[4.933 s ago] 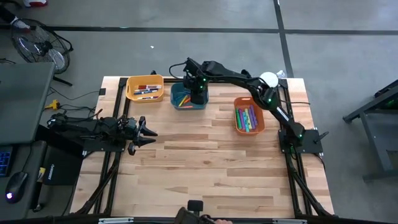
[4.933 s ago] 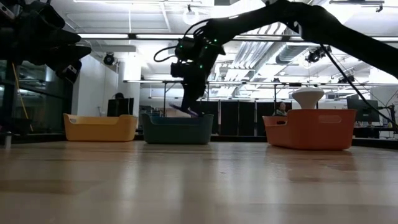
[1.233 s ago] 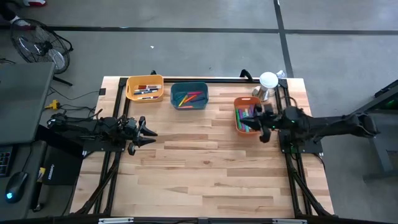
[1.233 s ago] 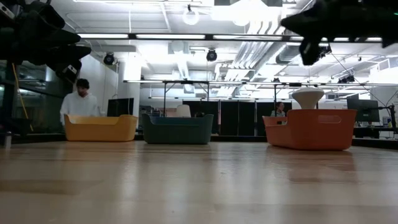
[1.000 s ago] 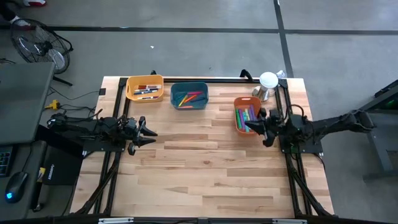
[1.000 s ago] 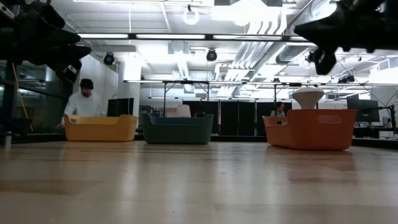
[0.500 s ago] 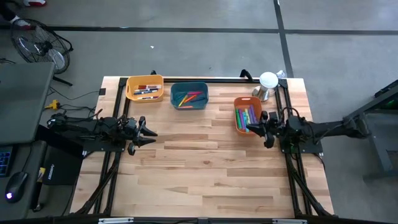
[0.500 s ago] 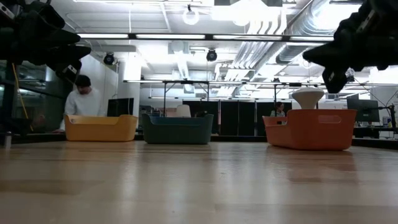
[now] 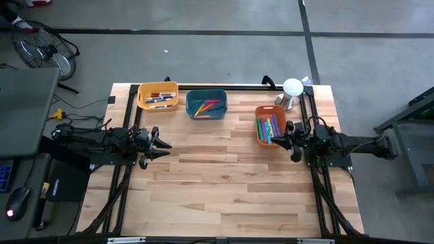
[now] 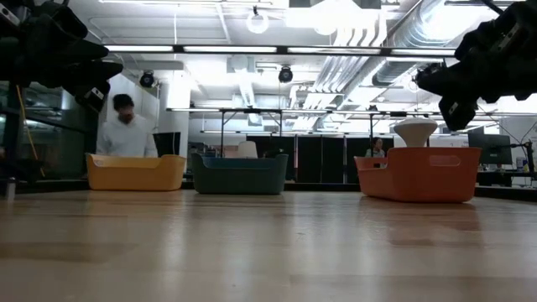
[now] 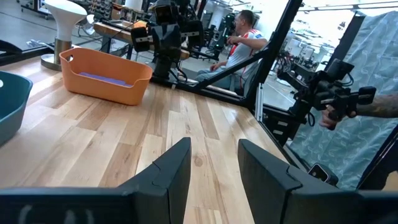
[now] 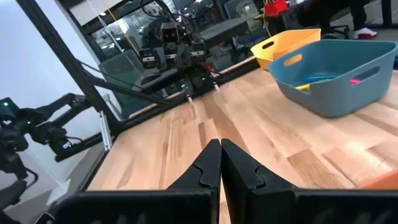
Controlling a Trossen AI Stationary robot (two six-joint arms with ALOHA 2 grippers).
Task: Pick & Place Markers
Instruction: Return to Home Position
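The markers lie in three bins along the table's far side: red and dark ones in the yellow bin (image 9: 158,96), orange, green and pink ones in the teal bin (image 9: 205,105), and green, pink and purple ones in the orange bin (image 9: 270,127). My left gripper (image 9: 165,144) hovers open over the left side of the table, level, pointing right, with nothing between its fingers (image 11: 214,165). My right gripper (image 9: 276,139) is shut and empty (image 12: 221,163). It hangs in the air at the orange bin's near right corner (image 10: 446,92), pointing left.
A white mushroom-shaped object (image 9: 292,88) stands at the far right corner behind the orange bin. Bare wooden table (image 9: 224,183) spreads across the middle and near side. A person (image 10: 126,130) stands in the room beyond the yellow bin.
My right arm has folded back toward the table's right edge, carrying its gripper far to the right and slightly higher beside the orange bin. The person in the room behind has shifted about. My left arm and the bins have stayed put.
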